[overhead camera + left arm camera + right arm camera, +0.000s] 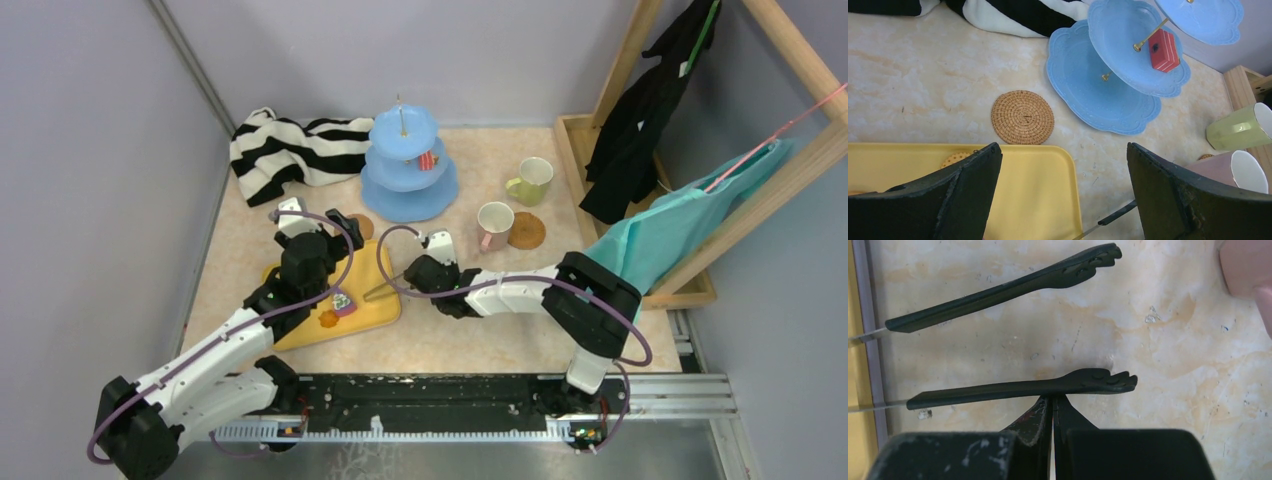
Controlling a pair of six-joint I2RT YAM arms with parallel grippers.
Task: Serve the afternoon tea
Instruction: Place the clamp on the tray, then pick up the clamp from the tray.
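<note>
The desk (450,335) is carrying everything. A wooden rack (826,146) is filling its three o'clock side, and a black garment (640,120) and a teal cloth (670,235) are hanging from it, the teal one drooping behind the right arm (520,288). The left arm (215,350) is reaching in from seven o'clock. A striped cloth (290,150) is lying bunched at eleven o'clock, touching the light-blue three-tier stand (408,190) that is standing at twelve.

A yellow tray (380,305) is sitting at eight o'clock, under the left gripper (1063,150), whose fingers are spreading wide above the tray's far edge. The yellow-green cup (530,180) and the pink-handled cup (494,225) are standing at one o'clock, the pink one just beside a cork coaster (527,231). A second coaster (1022,117) is lying between tray and stand, right ahead of the left fingers.

Tongs (1013,387) are lying across the tray's right edge, pointing toward three o'clock. The right gripper (1052,402) is pressing its fingers fully together, tips touching the nearer tong arm; whether they are pinching it cannot be told.

A red cake slice (1164,50) is resting on the stand's middle tier. Another cake slice (342,302) and an orange cookie (327,320) are sitting on the tray.
</note>
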